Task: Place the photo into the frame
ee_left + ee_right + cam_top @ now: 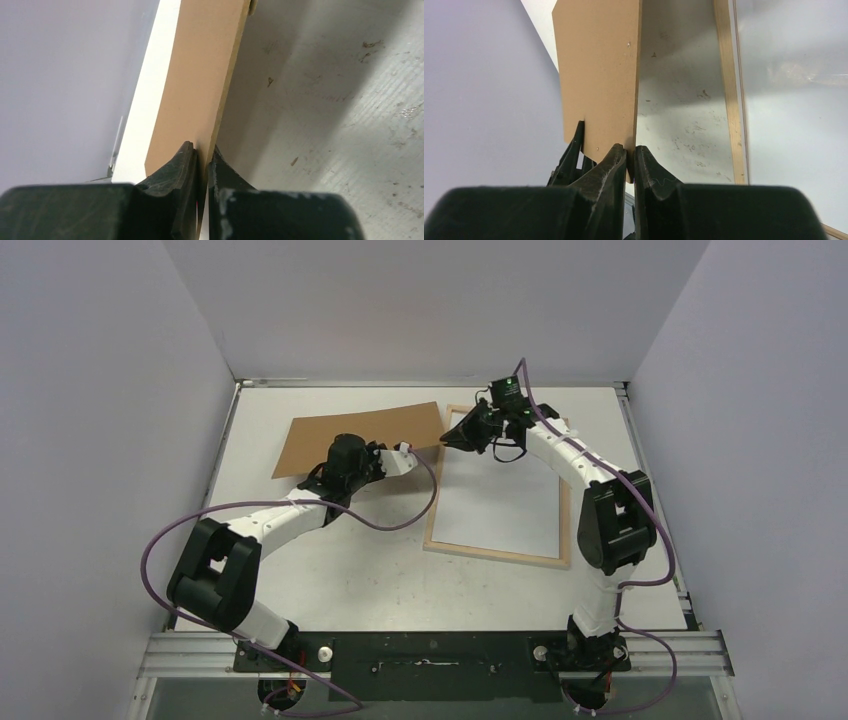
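The frame (495, 555), with a thin pale wood rim, lies flat on the table at centre right; its rim also shows in the right wrist view (729, 100). Its inside shows plain white. No printed picture shows anywhere, so I cannot tell whether the white is the photo's back. A plain brown hardboard sheet (350, 435) sits left of the frame's far corner. My left gripper (410, 453) is shut on its near right edge (200, 75). My right gripper (450, 436) is shut on its right corner (599, 65). The left gripper's fingers (571, 155) show at the board's edge.
The table has grey walls on the left, back and right. A metal rail (430, 383) runs along the far edge. The table surface (325, 125) under the board is scuffed and in the board's shadow. Purple cables (400, 520) trail from both arms.
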Action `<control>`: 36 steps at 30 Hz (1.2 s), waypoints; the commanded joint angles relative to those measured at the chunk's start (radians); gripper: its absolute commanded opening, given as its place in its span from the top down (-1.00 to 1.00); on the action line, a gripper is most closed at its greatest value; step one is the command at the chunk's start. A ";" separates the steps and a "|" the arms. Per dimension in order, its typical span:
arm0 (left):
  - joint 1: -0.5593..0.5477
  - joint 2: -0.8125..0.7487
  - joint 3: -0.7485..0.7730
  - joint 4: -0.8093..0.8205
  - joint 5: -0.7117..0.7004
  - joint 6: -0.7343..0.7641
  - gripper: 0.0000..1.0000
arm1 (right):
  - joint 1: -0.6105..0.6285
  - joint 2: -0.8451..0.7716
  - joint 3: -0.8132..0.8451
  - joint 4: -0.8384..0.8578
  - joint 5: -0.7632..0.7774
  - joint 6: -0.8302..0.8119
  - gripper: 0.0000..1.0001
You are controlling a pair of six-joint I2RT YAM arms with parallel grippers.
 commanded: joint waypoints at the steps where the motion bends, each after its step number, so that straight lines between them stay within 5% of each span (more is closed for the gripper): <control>1: 0.008 0.003 0.021 -0.051 -0.017 -0.084 1.00 | 0.006 -0.069 0.036 -0.009 -0.023 0.013 0.99; 12: 0.010 -0.008 0.152 -0.194 -0.064 -0.139 1.00 | -0.029 -0.150 -0.066 0.355 -0.015 0.145 -0.25; 15: 0.019 -0.010 0.194 -0.235 -0.068 -0.180 1.00 | -0.037 -0.176 -0.052 0.446 -0.004 0.107 -0.44; 21: 0.108 -0.032 0.328 -0.351 0.013 -0.321 1.00 | -0.047 -0.253 -0.058 0.521 0.051 0.006 -0.52; 24: 0.225 -0.064 0.424 -0.456 0.166 -0.445 1.00 | -0.047 -0.286 -0.068 0.500 0.083 -0.060 -0.52; 36: 0.372 -0.157 0.543 -0.455 0.329 -0.713 1.00 | -0.046 -0.316 -0.068 0.412 0.145 -0.152 -0.48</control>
